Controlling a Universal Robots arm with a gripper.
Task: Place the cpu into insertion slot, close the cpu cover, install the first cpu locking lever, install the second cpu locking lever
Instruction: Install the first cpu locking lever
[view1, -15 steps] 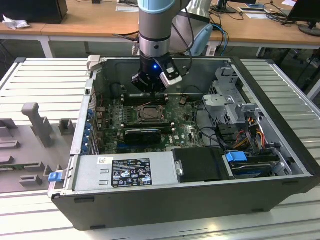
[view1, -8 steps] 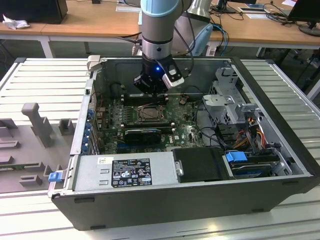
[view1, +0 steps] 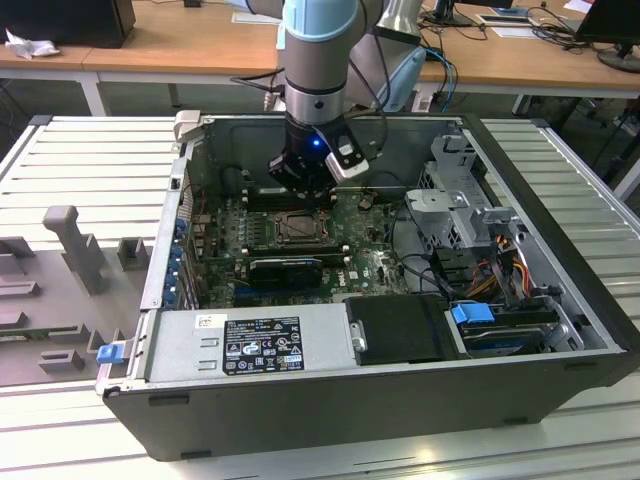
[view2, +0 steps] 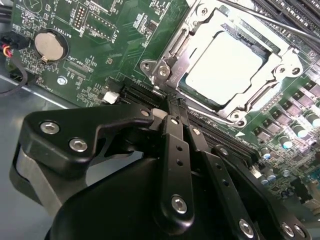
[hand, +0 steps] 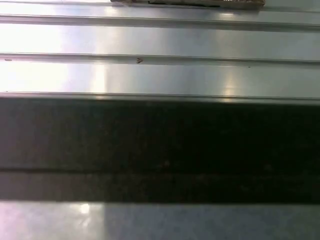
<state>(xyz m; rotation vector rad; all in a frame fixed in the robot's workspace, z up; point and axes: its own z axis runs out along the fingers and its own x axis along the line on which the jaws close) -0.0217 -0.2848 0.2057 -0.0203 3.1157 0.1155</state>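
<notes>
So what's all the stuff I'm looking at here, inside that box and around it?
computer case: one, dark grey, lying open on a ribbed metal table
motherboard: one, green, on the case floor
cpu: one, pale silvery, seated in the socket on the motherboard
cpu cover: one, metal frame, lying down around the cpu
coin battery: one, silver, on the motherboard
power supply: one, grey with a black label, at the case's near side
drive cage: one, grey metal, toward the exterior view's right
desks: wooden, behind the case
robot arm: one, grey and pale blue, reaching down into the case
gripper: one, black, beside the socket
</notes>
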